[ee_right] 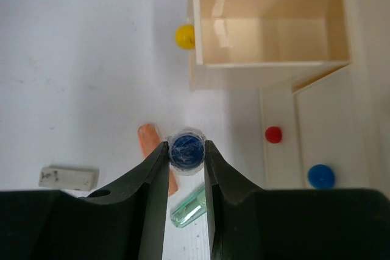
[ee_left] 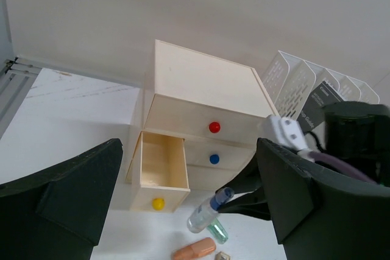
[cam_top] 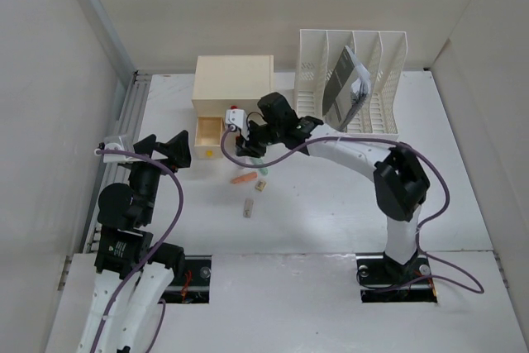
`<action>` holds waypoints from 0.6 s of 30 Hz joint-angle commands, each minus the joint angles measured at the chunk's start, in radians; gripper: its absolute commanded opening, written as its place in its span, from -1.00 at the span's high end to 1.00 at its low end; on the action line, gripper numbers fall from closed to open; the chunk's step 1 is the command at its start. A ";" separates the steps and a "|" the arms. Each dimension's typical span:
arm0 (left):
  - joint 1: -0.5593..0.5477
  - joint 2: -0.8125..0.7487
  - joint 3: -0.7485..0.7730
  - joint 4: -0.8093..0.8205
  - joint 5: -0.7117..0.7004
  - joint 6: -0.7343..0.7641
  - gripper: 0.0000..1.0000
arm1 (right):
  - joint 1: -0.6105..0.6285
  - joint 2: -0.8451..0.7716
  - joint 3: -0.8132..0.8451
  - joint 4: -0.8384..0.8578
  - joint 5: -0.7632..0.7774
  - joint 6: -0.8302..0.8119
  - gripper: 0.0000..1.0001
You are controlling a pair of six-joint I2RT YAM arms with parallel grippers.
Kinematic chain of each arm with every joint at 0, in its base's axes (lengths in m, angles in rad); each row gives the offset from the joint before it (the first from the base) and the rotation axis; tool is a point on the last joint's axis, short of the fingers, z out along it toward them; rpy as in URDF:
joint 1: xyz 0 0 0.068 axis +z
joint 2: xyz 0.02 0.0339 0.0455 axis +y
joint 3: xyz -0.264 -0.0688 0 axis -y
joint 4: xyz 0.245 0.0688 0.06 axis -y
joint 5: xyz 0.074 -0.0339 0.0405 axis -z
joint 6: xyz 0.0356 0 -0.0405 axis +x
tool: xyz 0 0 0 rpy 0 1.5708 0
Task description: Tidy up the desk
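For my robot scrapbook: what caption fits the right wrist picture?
The right jaws pinch a blue-capped bottle over the desk, near the open drawer.

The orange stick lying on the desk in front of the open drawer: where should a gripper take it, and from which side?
Grip the orange stick at mid-length, across its narrow width, coming straight down from above. It lies flat on the desk, so only its long sides are free, and the green tube sits close to one end.
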 commanded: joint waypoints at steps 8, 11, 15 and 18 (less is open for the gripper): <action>0.002 -0.014 0.002 0.041 -0.009 0.004 -0.80 | 0.097 -0.197 0.060 -0.040 0.231 -0.081 0.84; 0.002 -0.014 0.002 0.041 -0.009 0.004 -0.80 | 0.117 -0.206 0.093 -0.049 0.269 -0.094 0.84; 0.002 -0.014 -0.007 0.041 -0.009 0.004 -0.80 | 0.146 -0.196 0.151 -0.078 0.314 -0.106 0.84; 0.002 -0.014 -0.007 0.041 -0.009 0.004 -0.80 | 0.173 -0.154 0.235 -0.090 0.372 -0.115 0.86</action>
